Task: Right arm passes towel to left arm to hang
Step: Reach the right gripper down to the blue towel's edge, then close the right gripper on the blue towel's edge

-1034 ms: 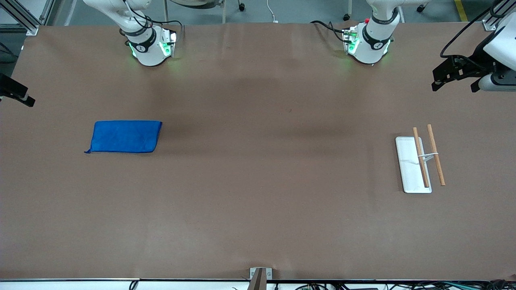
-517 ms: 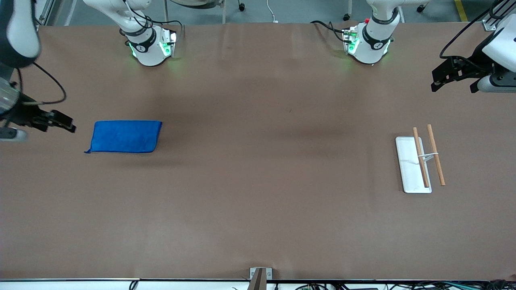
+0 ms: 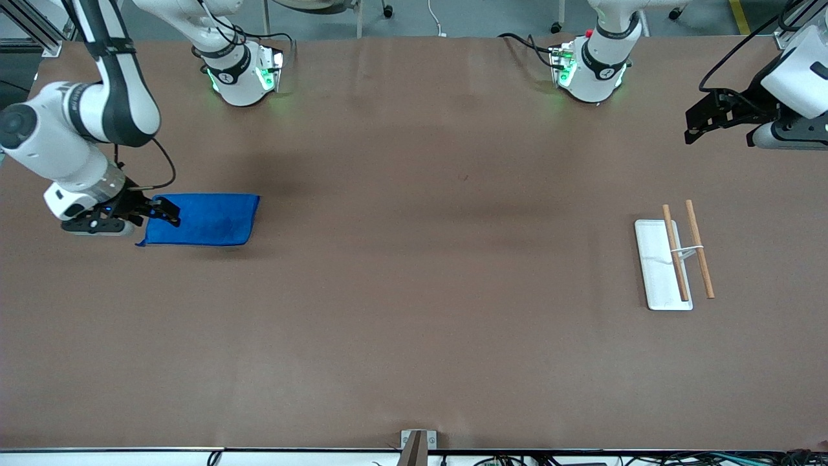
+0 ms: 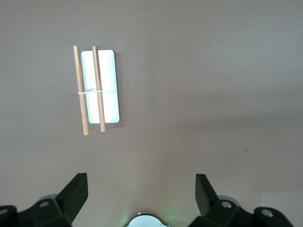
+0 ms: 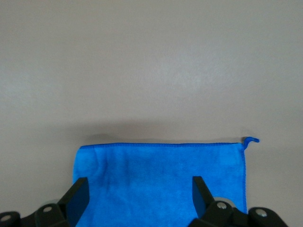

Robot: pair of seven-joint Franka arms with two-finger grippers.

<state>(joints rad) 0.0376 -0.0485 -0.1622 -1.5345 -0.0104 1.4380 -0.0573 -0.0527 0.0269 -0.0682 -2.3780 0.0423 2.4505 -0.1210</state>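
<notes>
Bright blue fuzzy rectangular towel (image 5: 161,182): cut off by the right wrist view's edge; in the front view, its end toward the right arm's end of the table is partly covered by the right gripper (image 3: 162,211).
Left arm's white upper links: cut off at the front view's edge.
Left gripper (image 4: 141,198): only the black fingers (image 4: 75,191) show in its wrist view.

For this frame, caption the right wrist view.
Open right claw poised over the flat blue towel on the brown table.
</notes>
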